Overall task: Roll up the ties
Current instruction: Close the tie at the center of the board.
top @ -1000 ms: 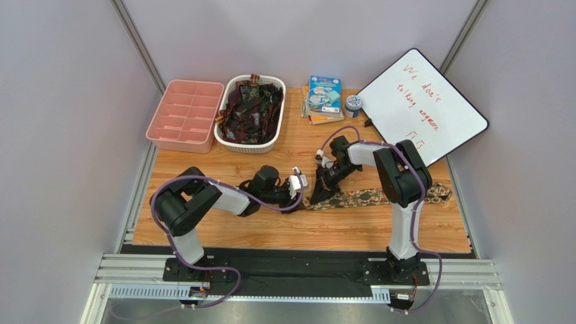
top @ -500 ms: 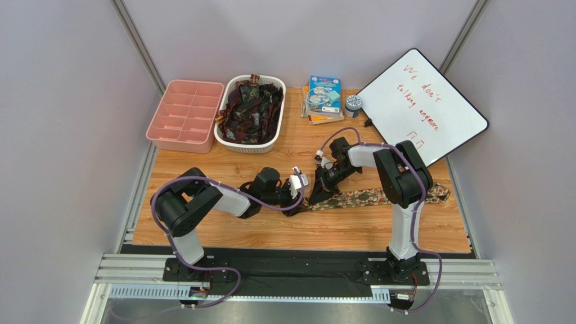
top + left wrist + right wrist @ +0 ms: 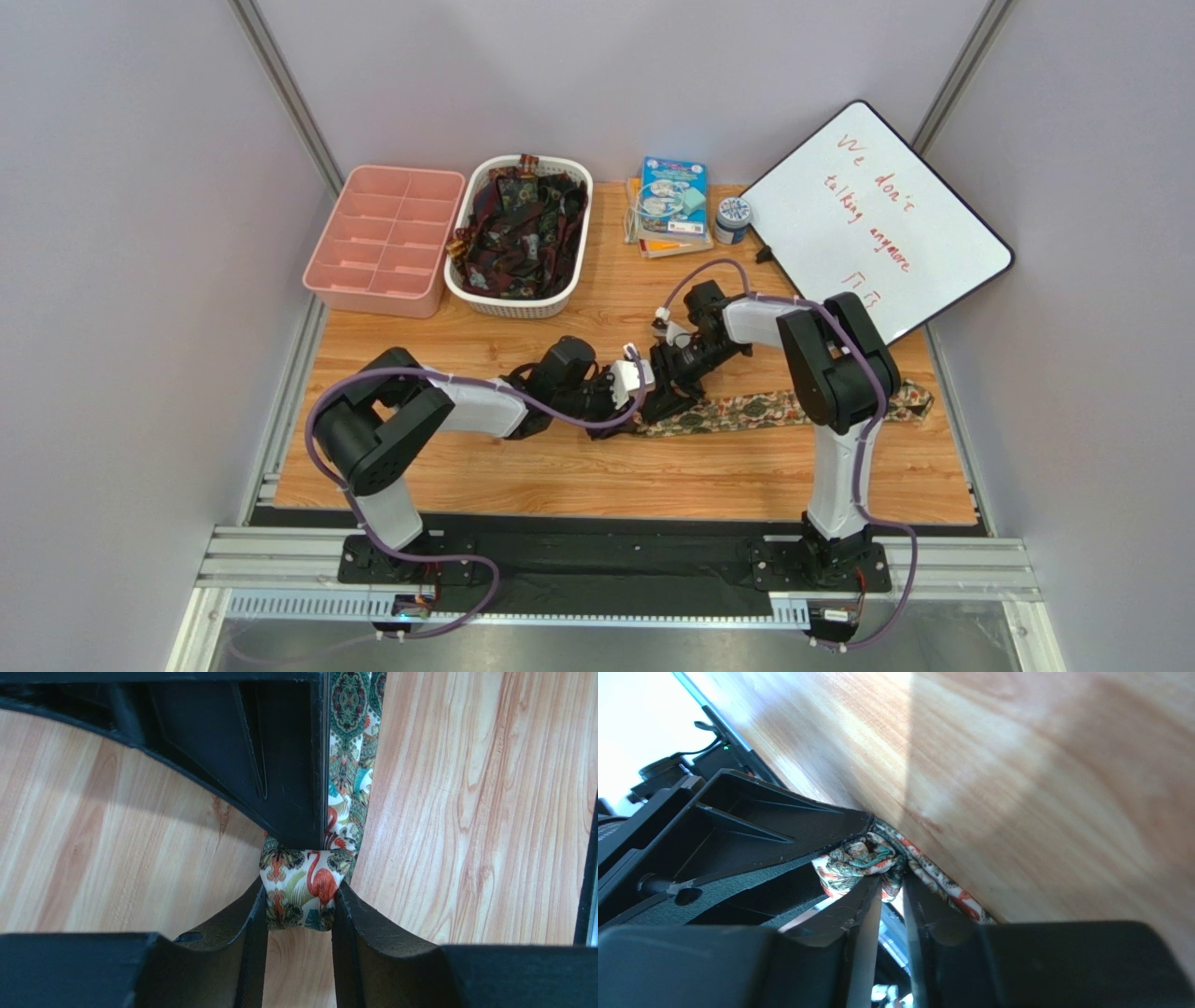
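Observation:
The handled tie [image 3: 786, 409] lies flat across the table, running right from the two grippers. Its left end is rolled into a small bundle [image 3: 303, 882] with a flamingo and leaf print. My left gripper [image 3: 302, 897] is shut on this bundle, one finger [image 3: 242, 924] pressing each side. My right gripper [image 3: 892, 882] meets it tip to tip from above, jaws a narrow gap apart, with bunched fabric [image 3: 854, 861] at its fingertips. In the top view the left gripper [image 3: 634, 380] and right gripper [image 3: 659, 387] touch over the tie's end. More ties [image 3: 522, 224] fill a basket.
The white basket [image 3: 463, 287] stands at the back, with a pink compartment tray [image 3: 383, 238] to its left. Books [image 3: 671, 203], a tape roll [image 3: 731, 217] and a tilted whiteboard [image 3: 877, 224] are at the back right. The tie's far end [image 3: 919, 399] reaches the table's right edge.
My left gripper has barely moved and is shut on the tie's rolled end. The right gripper's jaws have parted from shut.

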